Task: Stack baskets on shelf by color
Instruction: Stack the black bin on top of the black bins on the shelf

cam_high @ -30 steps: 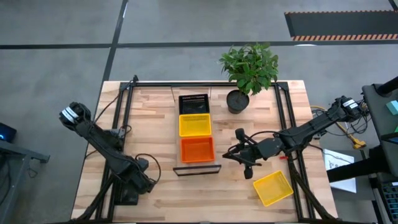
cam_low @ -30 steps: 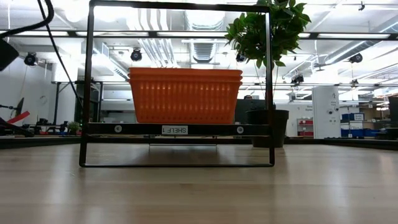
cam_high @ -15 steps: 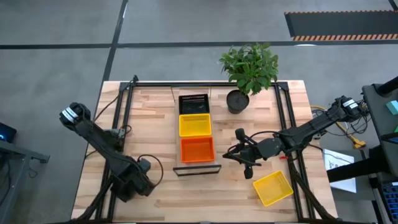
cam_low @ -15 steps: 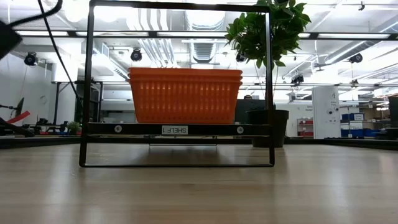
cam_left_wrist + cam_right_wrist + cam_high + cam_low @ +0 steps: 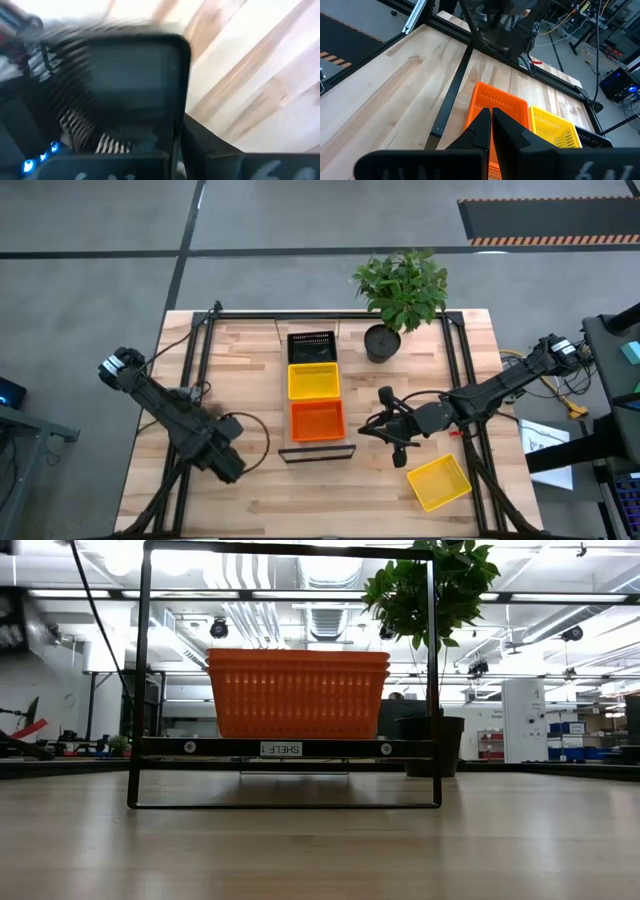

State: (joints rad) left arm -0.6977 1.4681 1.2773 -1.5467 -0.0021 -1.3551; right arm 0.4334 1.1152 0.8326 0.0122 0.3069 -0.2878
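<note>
On the shelf a black basket, a yellow basket and a red-orange basket stand in a row. In the low view the red-orange basket stands in the middle of the shelf. Another yellow basket lies on the table at the near right. My left gripper is above the table's near left, shut on a second black basket. My right gripper is shut and holds nothing, just right of the shelf. My left gripper holds the black basket by one side wall near a corner, and the wall runs down between the two fingers. The fingers come from above, pointing down. The basket hangs below them, tipped on edge; the blurred view hides the exact hold.
A potted plant stands at the far right of the shelf. Black frame rails run along the table's left and right sides. Bare wood lies between the shelf and my left arm.
My left gripper has risen from the table's near left corner and moved a little toward the far edge and the shelf, rolling as it went. The dark basket has come up with it. My right arm has kept still.
</note>
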